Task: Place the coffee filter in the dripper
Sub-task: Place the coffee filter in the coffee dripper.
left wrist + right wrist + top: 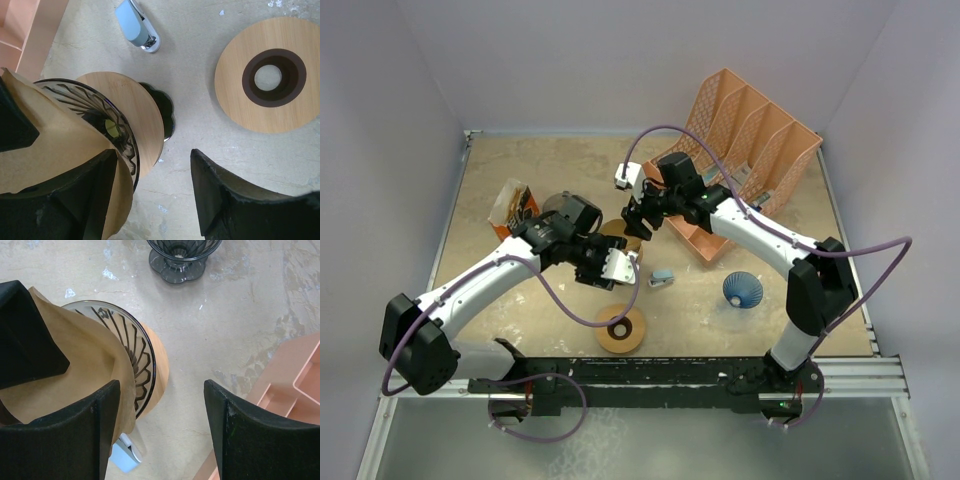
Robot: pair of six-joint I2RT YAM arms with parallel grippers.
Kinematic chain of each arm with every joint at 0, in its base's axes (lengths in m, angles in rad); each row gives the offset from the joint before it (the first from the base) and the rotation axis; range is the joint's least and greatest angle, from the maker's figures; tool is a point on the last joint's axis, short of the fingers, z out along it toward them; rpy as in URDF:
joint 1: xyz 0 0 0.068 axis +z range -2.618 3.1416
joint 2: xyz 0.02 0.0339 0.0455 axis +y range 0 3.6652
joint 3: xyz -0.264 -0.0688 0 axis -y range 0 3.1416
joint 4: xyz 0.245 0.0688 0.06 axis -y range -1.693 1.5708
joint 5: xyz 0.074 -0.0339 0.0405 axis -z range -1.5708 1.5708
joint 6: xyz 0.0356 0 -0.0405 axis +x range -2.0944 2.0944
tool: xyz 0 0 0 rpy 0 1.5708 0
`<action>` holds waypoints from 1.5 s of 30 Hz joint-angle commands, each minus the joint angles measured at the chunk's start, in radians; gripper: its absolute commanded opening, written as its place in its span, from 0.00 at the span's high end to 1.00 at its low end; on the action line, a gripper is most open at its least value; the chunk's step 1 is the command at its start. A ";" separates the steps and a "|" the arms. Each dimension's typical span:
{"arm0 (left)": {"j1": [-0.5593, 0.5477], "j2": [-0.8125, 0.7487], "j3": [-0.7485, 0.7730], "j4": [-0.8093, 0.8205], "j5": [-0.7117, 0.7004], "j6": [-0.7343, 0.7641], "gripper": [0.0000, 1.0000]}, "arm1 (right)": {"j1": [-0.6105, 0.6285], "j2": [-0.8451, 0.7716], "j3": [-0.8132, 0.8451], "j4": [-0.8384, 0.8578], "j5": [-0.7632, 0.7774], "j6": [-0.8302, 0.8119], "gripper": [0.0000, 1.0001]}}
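A brown paper coffee filter (65, 365) sits inside a clear ribbed glass dripper (137, 357) that has a wooden collar (159, 367). It also shows in the left wrist view, where the filter (50, 150) lines the dripper (107, 117). In the top view the dripper (617, 234) stands mid-table between both grippers. My left gripper (152, 160) is open, one finger against the filter's edge. My right gripper (161, 390) is open, one finger over the filter's rim. Neither grips anything.
A wooden disc with a dark ring (272, 75) lies near the front. A light-blue stapler (137, 30) lies beside the dripper. A second dark glass dripper (182, 255), a blue dripper (743, 290), an orange box (512, 207) and a peach file organizer (750, 150) stand around.
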 commanded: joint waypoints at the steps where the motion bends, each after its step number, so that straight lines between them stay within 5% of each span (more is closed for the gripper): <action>1: -0.003 -0.005 -0.007 0.031 0.041 -0.002 0.39 | -0.003 -0.005 0.001 0.019 0.000 -0.003 0.29; 45: 0.012 0.062 0.008 0.058 0.018 -0.066 0.39 | -0.004 0.065 0.010 0.016 0.039 0.003 0.24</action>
